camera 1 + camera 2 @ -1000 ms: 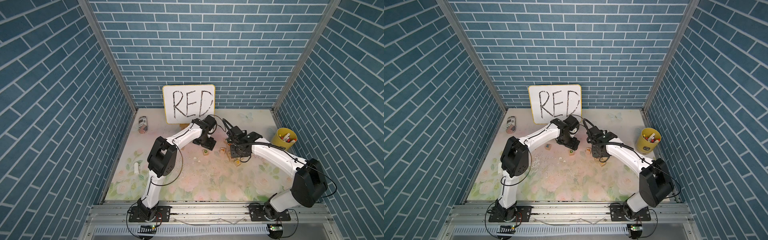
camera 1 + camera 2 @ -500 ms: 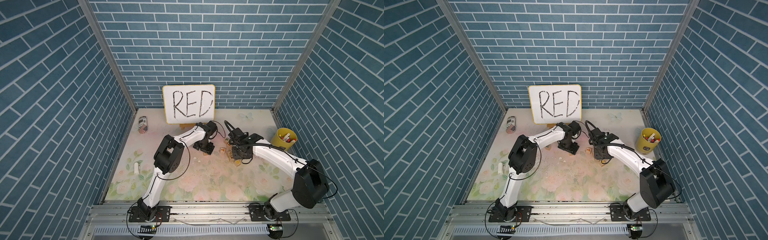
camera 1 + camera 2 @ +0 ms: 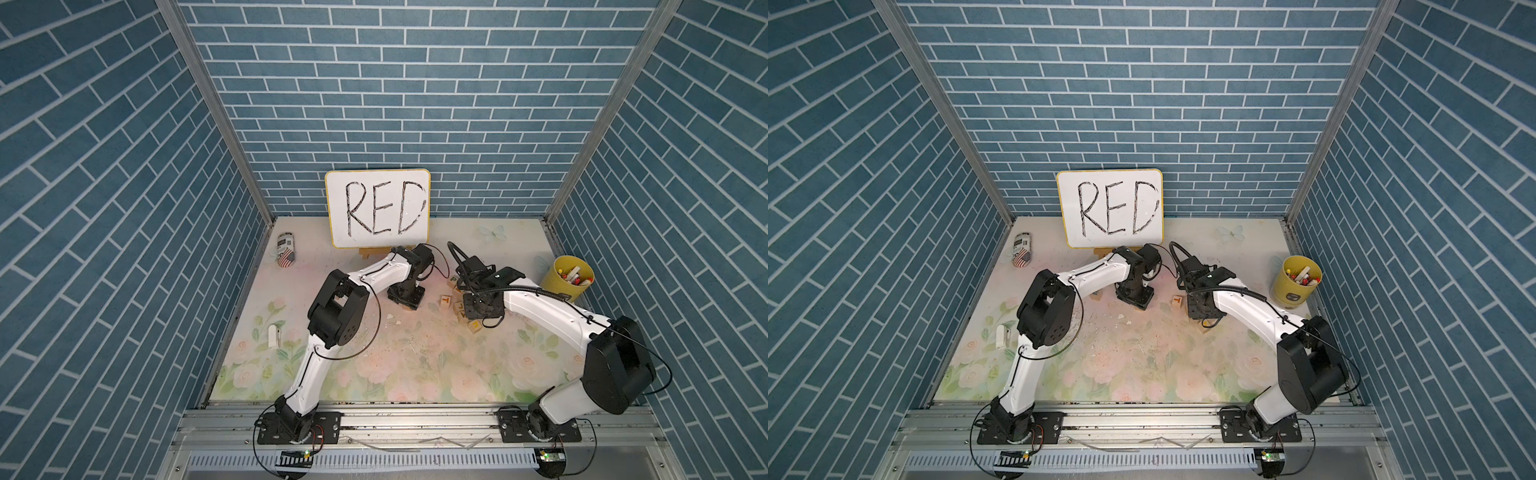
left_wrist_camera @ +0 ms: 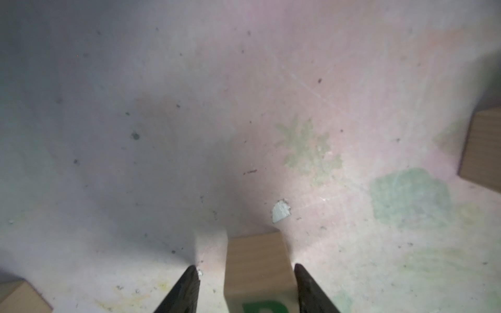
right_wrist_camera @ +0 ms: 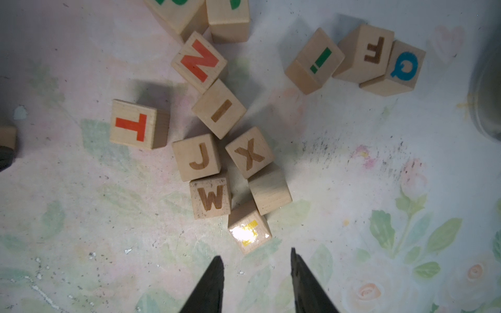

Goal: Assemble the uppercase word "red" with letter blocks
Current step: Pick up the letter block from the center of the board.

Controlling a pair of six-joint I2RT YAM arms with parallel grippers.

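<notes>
Floral mat lies bare ahead of left hand (image 4: 245,273) straddling green-lettered block (image 4: 259,271), grip unclear — right hand (image 5: 256,261) parted, empty

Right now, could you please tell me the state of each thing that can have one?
Left hand: open, straddling green-lettered block, gap on one side.
Right hand: open, empty.
Orange T block: lying flat, T facing up.
Whiteboard: upright, reads RED.
Yellow cup: upright, holding markers.
</notes>
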